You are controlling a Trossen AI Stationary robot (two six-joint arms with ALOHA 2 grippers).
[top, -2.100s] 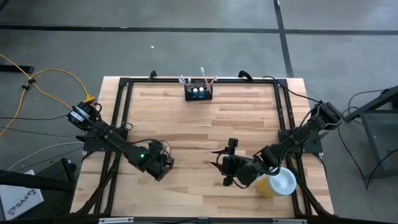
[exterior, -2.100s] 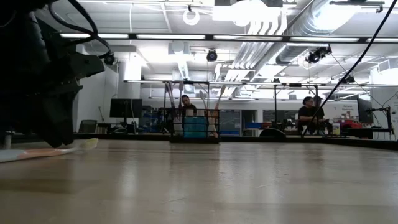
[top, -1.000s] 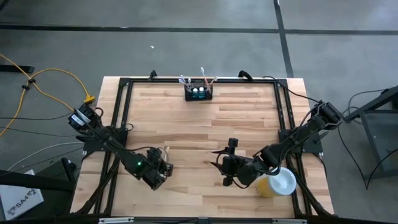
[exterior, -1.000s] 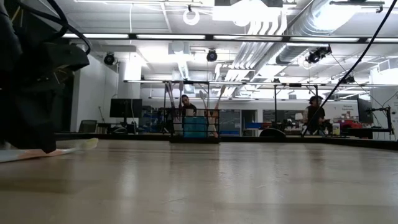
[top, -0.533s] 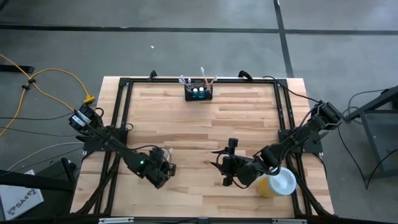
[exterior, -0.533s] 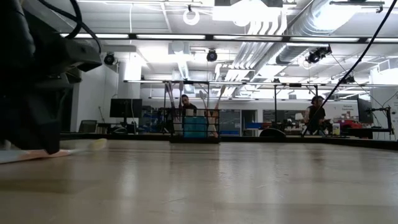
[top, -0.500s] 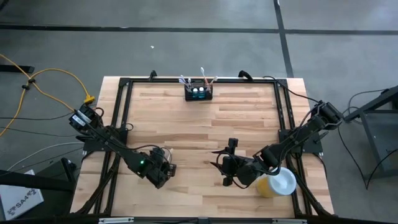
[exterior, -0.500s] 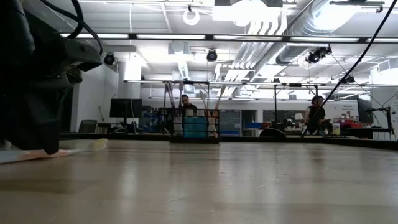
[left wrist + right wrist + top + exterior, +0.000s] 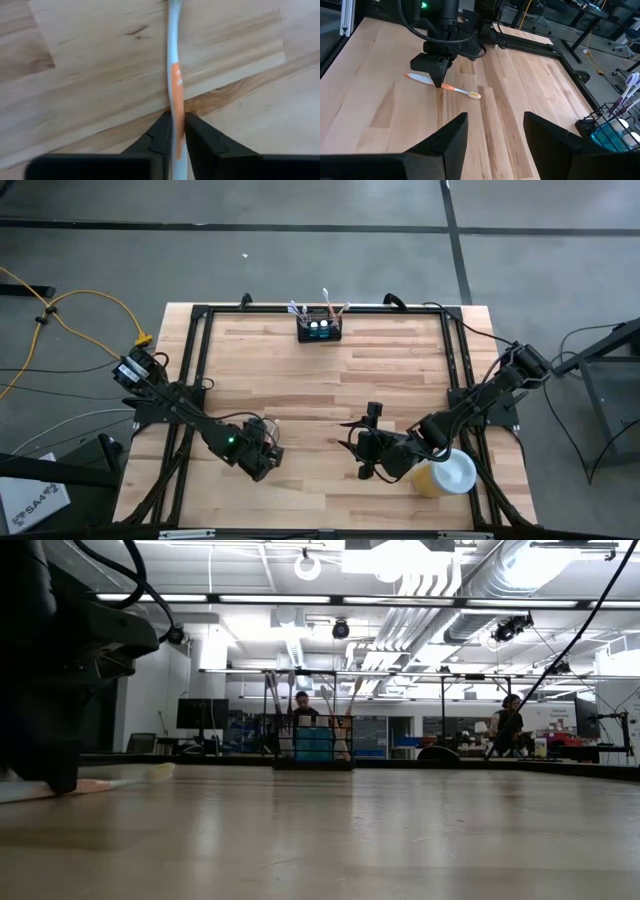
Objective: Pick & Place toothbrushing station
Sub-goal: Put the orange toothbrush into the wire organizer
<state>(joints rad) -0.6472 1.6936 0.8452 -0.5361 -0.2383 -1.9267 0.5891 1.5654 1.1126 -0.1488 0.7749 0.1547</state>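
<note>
The left gripper (image 9: 175, 131) is lowered onto the tabletop (image 9: 320, 370) near the front left corner, its fingers (image 9: 159, 136) closed against both sides of a white and orange toothbrush (image 9: 175, 85) that lies flat on the wood. The brush is pinched at its orange grip section. The right gripper (image 9: 492, 132) is held raised near the front edge, right of centre, its fingers spread wide with nothing between them. Just beside it, toward the front right corner, a yellow cup (image 9: 442, 474) with a white lid is seen. The caddy (image 9: 319, 328) stands at the middle of the back edge, with several brushes upright in its slots.
</note>
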